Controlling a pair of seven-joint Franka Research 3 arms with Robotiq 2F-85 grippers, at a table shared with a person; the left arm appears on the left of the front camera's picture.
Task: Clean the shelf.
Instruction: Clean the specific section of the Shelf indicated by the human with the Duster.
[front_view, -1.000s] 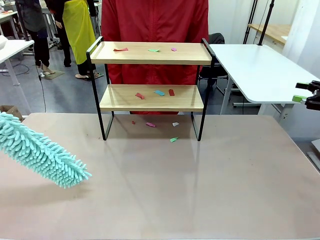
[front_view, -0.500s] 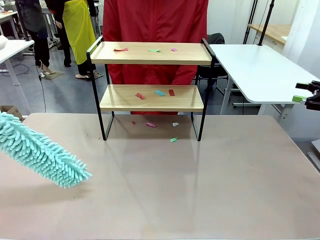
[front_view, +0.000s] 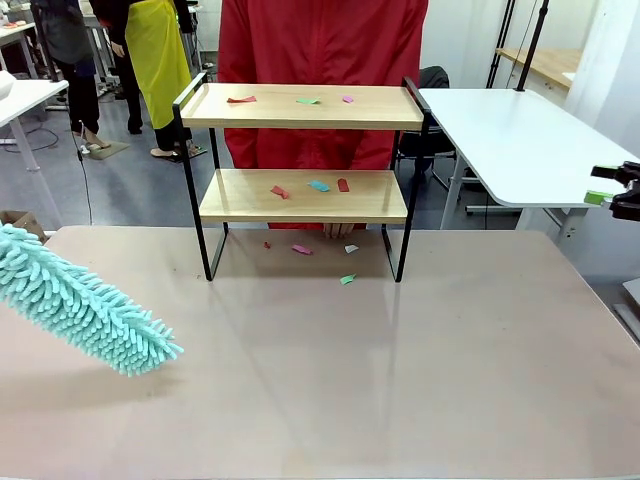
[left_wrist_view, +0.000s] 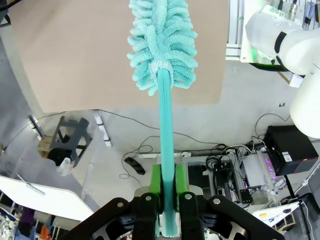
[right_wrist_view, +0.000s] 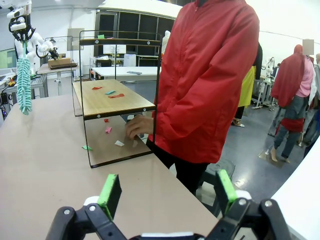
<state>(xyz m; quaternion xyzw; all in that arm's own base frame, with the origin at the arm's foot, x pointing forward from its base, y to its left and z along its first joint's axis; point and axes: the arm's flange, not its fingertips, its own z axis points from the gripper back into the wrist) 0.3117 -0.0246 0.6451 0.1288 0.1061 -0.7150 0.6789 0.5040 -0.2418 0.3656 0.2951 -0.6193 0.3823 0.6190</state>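
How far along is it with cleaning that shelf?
Done: the left hand grips the teal duster. Under way: the duster hangs over the table's left side, short of the shelf. Left: paper scraps lie on both boards and the table beneath.

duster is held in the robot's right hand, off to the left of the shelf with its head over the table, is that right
Not the right hand: the left wrist view shows the duster clamped in the left hand. It does hang left of the shelf, head over the table.
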